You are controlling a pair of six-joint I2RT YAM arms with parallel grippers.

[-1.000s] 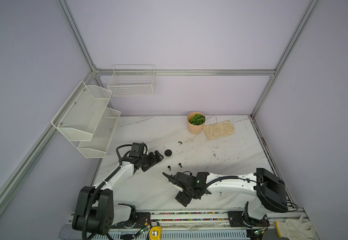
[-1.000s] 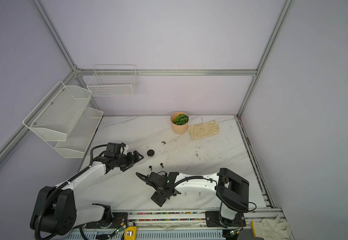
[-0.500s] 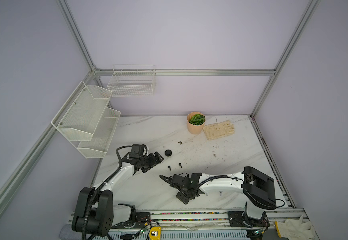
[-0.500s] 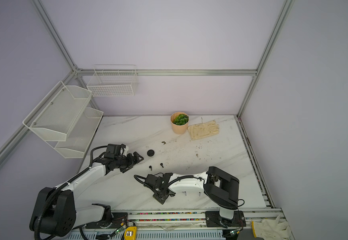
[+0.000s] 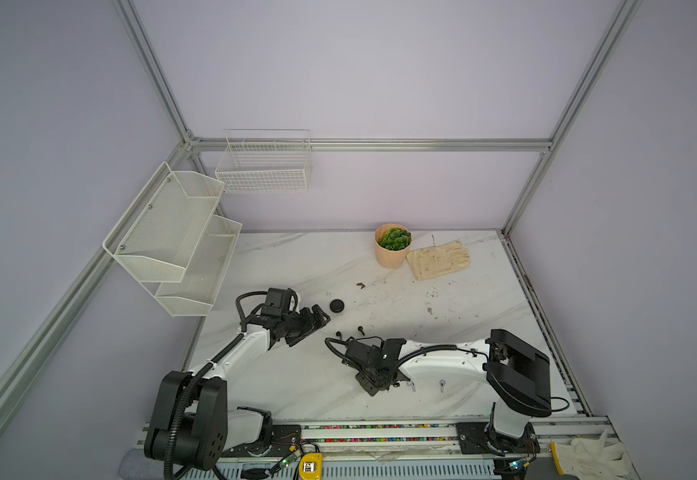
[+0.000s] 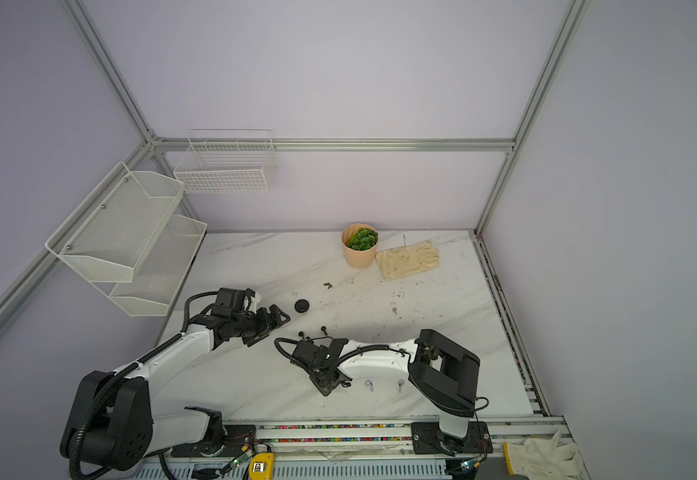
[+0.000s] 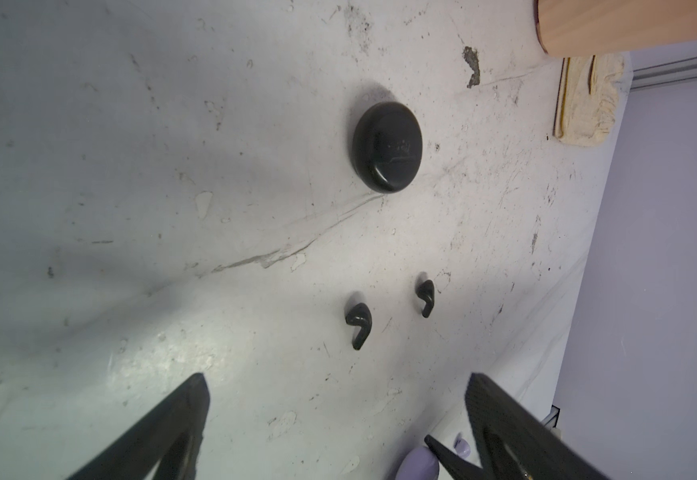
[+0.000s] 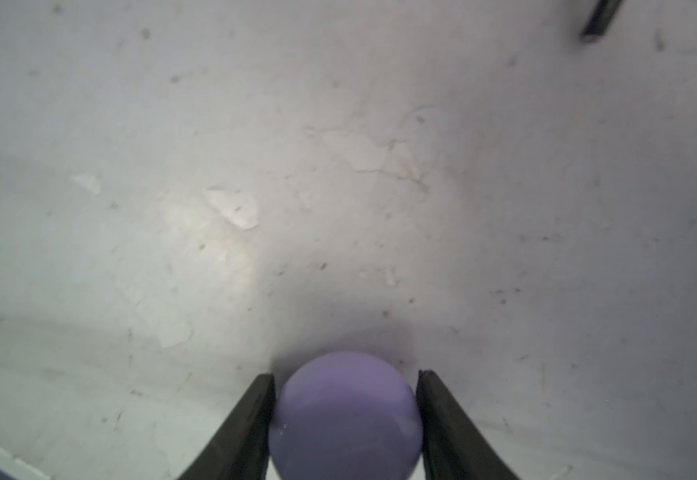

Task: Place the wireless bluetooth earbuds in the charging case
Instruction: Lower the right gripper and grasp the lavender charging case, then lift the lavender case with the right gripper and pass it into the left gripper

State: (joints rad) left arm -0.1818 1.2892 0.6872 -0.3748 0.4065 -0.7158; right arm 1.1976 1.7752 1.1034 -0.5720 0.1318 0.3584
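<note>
Now the right gripper (image 8: 346, 376) has drawn its jaws in to pinch the lilac case (image 8: 344, 415) on the bench (image 8: 338, 166), probably steadying it for loading. The pale earbuds (image 5: 412, 386) lie just beside that gripper. The left gripper (image 7: 337, 376) stays spread near the black earbuds (image 7: 358, 320).

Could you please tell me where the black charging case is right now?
In both top views the black case lies on the table left of centre, just past the left gripper, with two black earbuds nearer the front.
</note>
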